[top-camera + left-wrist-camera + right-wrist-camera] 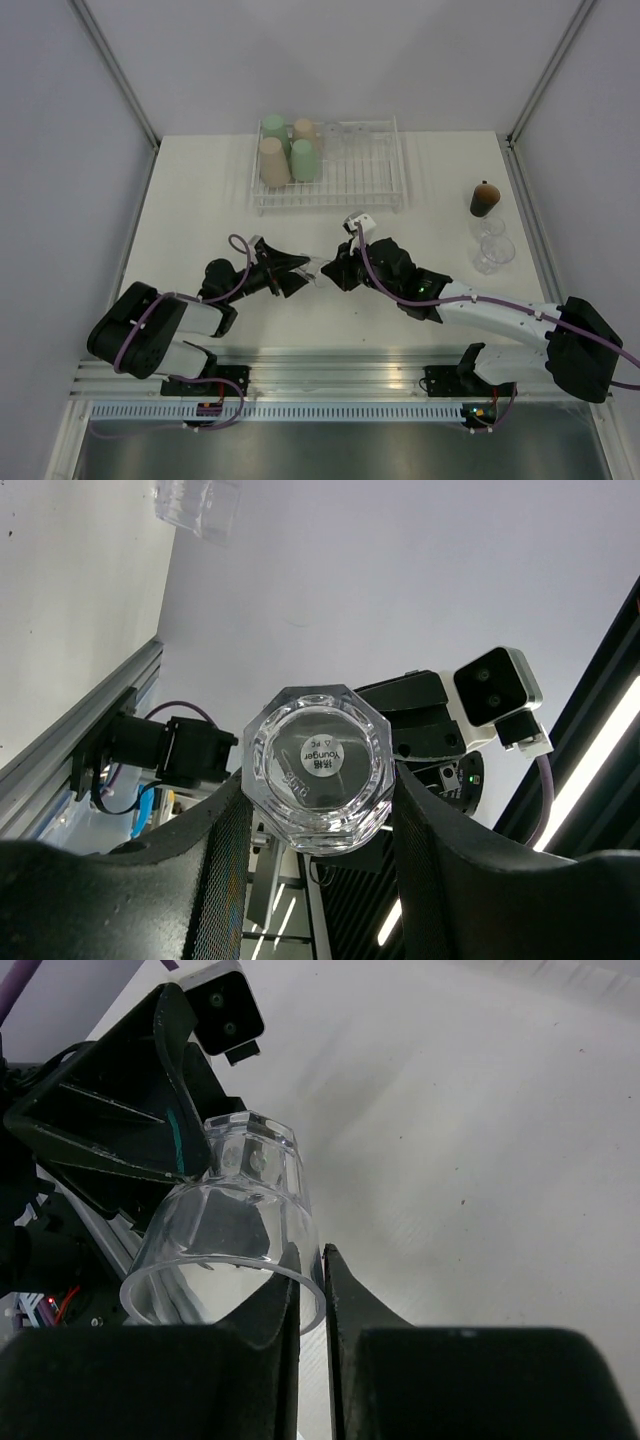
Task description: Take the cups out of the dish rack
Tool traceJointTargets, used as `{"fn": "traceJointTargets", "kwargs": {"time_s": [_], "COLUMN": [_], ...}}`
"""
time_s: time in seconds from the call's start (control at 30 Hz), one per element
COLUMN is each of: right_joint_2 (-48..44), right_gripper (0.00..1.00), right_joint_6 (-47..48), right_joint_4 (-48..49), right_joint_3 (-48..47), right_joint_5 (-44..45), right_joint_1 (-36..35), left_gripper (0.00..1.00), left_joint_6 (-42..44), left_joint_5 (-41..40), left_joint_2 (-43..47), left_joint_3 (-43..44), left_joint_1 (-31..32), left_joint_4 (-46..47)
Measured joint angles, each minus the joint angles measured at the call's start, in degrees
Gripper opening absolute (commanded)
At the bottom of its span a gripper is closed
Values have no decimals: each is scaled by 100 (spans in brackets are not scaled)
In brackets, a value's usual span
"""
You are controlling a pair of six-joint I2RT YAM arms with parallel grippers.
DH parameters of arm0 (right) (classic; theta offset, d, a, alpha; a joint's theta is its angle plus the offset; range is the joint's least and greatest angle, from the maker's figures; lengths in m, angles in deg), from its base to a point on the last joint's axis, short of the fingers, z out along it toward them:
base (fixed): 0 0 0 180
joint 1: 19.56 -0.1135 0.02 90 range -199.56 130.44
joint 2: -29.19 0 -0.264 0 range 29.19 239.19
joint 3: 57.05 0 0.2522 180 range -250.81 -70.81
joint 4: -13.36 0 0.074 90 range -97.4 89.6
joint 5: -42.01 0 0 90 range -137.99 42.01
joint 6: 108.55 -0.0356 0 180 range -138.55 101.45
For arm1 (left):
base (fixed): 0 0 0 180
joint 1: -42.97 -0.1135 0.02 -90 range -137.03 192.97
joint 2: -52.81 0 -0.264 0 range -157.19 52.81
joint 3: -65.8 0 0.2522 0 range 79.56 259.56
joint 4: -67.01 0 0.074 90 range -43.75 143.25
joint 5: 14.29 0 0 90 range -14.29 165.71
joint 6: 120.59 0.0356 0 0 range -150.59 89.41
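The clear cup (318,770) is pinched by left gripper (318,815) and right gripper (310,1260) at once; sketchy. It could be dropped if tugged both ways.

My left wrist: close at clear cup's base, facing sideways.
My right wrist: close at its rim.
Top: high above it, facing down.
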Motion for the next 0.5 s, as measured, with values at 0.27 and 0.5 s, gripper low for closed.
{"fn": "traceJointTargets", "kwargs": {"time_s": [0.27, 0.5], "right_joint_2": [-173, -789], "right_gripper": [1, 1], "right_joint_6": [2, -120], "right_joint_4": [31, -555], "right_joint_3": [136, 175], "right_joint_5": [46, 588], "right_joint_1": [-24, -33], "left_gripper": [96, 100], "left_joint_6": [-31, 271], "left_joint_5": [-83, -96], "left_joint_2": [-33, -380], "left_joint_3": [-11, -52], "left_joint_1": [66, 129], "left_joint_4": [13, 66]}}
